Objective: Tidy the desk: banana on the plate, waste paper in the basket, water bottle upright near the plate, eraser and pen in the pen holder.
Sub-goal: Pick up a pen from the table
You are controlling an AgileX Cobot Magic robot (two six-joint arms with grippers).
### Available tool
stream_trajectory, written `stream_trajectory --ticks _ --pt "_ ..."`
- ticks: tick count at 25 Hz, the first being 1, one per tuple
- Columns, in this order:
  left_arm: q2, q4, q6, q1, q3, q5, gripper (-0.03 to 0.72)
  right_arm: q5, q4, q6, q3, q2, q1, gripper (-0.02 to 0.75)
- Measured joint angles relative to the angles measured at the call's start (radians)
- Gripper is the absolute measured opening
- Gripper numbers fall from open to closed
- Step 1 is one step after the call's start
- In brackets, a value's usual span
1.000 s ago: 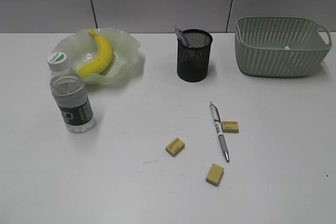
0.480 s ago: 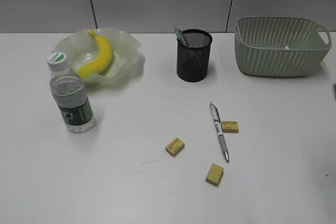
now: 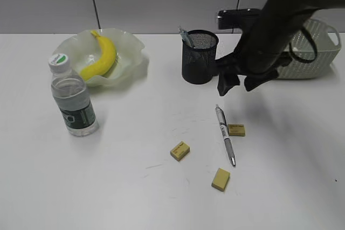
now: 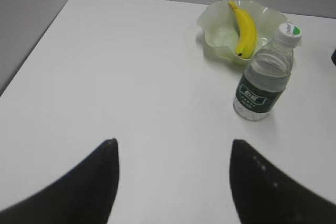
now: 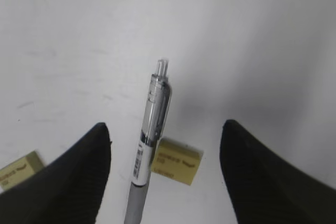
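Left of the pen holder (image 3: 199,56), the water bottle (image 3: 73,98) stands upright just in front of the plate (image 3: 132,52), which holds the banana (image 3: 102,56). The left gripper (image 4: 173,156) hangs with fingers wide, holding nothing. In front of the holder a pen (image 3: 225,141) lies among three yellow erasers (image 3: 180,150); the right gripper (image 3: 240,83) hovers above it, fingers wide. The basket (image 3: 318,47) is right of the holder, its contents probably hidden by the arm.

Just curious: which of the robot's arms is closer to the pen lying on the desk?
The right. Its gripper hangs just above the pen, jaws open. The left gripper is far off, beyond the water bottle.
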Motion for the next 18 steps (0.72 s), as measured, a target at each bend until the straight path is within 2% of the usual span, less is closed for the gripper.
stream_trajectory --ticks 7,10,13,15,18 --pt "0.000 -0.002 0.000 0.007 0.000 0.000 0.489 0.035 0.001 0.019 -0.101 0.173 0.009 0.517" --pt "0.000 -0.002 0.000 0.007 0.000 0.000 0.489 0.026 0.001 0.028 -0.102 0.209 0.028 0.479" --pt "0.000 -0.002 0.000 0.007 0.000 0.000 0.486 0.006 0.004 0.036 -0.102 0.224 0.042 0.317" --pt "0.000 -0.002 0.000 0.007 0.000 0.000 0.486 -0.004 0.012 0.038 -0.104 0.224 0.048 0.142" --pt "0.000 -0.002 0.000 0.007 0.000 0.000 0.486 -0.021 0.028 0.039 -0.107 0.218 0.056 0.147"
